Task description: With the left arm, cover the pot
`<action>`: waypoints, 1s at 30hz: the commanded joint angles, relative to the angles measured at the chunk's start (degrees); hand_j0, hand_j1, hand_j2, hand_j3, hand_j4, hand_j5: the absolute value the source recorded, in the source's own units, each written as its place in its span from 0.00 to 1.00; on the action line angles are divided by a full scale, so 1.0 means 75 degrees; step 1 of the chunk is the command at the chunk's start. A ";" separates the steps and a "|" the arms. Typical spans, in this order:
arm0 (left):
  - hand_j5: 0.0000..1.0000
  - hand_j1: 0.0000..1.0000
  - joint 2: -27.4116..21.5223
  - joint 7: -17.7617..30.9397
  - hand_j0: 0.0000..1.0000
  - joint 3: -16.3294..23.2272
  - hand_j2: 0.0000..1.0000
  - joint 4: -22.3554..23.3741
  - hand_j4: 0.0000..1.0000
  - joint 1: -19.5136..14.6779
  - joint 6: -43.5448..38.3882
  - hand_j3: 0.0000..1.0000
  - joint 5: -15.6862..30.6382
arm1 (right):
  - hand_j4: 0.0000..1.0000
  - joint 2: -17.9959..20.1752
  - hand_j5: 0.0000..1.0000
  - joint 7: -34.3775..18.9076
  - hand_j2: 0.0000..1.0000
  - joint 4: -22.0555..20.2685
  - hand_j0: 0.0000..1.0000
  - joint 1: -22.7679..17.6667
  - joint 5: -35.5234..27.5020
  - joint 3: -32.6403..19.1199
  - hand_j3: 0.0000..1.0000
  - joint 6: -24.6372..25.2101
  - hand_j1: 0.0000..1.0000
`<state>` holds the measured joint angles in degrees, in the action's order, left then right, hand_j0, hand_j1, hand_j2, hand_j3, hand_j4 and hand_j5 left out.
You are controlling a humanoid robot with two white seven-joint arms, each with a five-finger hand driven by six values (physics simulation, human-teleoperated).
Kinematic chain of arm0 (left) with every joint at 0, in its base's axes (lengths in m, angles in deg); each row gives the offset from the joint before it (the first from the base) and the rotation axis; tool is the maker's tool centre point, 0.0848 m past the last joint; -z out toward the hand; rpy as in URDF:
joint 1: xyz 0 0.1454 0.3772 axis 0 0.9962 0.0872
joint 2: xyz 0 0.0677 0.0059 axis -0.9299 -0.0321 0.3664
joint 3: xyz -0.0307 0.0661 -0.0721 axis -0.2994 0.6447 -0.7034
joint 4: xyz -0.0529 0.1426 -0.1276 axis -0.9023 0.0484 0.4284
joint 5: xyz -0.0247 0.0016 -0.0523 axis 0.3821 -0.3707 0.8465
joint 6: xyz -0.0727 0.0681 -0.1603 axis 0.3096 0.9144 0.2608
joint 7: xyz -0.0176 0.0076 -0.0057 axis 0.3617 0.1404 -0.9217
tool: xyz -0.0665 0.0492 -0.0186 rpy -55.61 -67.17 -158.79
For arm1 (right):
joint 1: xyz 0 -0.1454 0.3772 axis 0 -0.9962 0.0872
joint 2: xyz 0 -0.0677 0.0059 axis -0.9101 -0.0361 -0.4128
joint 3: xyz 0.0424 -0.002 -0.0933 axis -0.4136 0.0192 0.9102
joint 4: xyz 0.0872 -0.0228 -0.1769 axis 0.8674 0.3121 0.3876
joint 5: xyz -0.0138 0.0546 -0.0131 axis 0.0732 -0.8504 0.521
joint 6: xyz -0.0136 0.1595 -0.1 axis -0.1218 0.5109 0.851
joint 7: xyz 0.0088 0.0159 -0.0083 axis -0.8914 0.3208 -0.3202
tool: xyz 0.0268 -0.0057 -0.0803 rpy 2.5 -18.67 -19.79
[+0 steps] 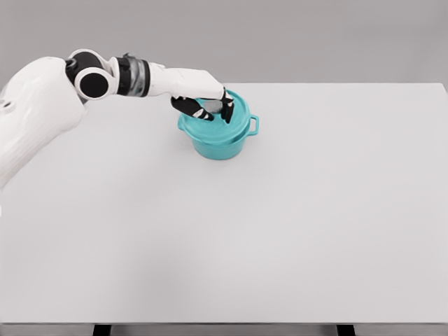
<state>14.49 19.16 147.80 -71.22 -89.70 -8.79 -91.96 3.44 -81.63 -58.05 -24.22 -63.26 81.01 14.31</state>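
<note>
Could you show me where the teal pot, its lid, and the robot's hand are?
pot (222, 148): head view, front wall of the body.
lid (240, 112): head view, bare right part of its top.
left hand (203, 105): head view, dark fingers over the lid.

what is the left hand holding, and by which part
The left hand is curled around the knob on top of the lid, which sits on the pot.

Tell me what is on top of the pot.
A teal lid sits on the pot, the left hand over its knob. The pot's inside is hidden.
</note>
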 commanded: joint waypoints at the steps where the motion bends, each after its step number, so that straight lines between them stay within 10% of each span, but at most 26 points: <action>1: 0.51 0.51 0.0062 0.0009 0.51 -0.0015 0.51 0.0079 0.51 0.0000 -0.0021 0.51 0.0034 | 1.00 0.0001 1.00 -0.0003 1.00 0.0006 1.00 0.0000 0.0004 -0.0001 1.00 0.0002 1.00; 6: 0.68 0.68 0.0074 -0.0038 0.68 -0.0027 0.68 0.0208 0.68 0.0000 -0.0021 0.68 -0.0048 | 1.00 0.0001 1.00 -0.0003 1.00 -0.0006 1.00 0.0000 0.0004 -0.0001 1.00 -0.0010 1.00; 15: 0.70 0.70 0.0214 -0.0015 0.70 -0.0015 0.70 0.0349 0.70 -0.0012 -0.0021 0.70 -0.0071 | 1.00 0.0001 1.00 -0.0003 1.00 0.0006 1.00 0.0000 0.0004 -0.0001 1.00 0.0002 1.00; 19: 1.00 1.00 0.0214 -0.0050 1.00 -0.0038 1.00 0.0478 1.00 -0.0094 -0.0021 1.00 -0.0142 | 1.00 0.0001 1.00 -0.0003 1.00 0.0006 1.00 0.0000 0.0004 -0.0001 1.00 0.0002 1.00; 21: 1.00 1.00 0.0133 -0.0061 1.00 -0.0132 1.00 0.0303 1.00 -0.0269 -0.0021 1.00 -0.0048 | 1.00 0.0001 1.00 -0.0003 1.00 0.0006 1.00 0.0000 0.0004 -0.0001 1.00 -0.0010 1.00; 26: 1.00 1.00 -0.2315 0.0021 1.00 -0.0038 1.00 -0.2766 1.00 -0.0188 -0.0021 1.00 0.1791 | 1.00 0.0001 1.00 -0.0003 1.00 0.0006 1.00 0.0000 0.0004 -0.0001 1.00 0.0002 1.00; 30: 1.00 1.00 -0.4999 0.0009 1.00 -0.0471 1.00 -0.4865 1.00 0.1417 -0.0021 1.00 0.2507 | 1.00 0.0001 1.00 -0.0003 1.00 0.0006 1.00 0.0000 0.0004 -0.0001 1.00 -0.0009 1.00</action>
<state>-13.32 19.20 145.63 -99.91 -76.10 -8.83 -76.58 3.45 -81.63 -58.05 -24.22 -63.25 81.01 14.30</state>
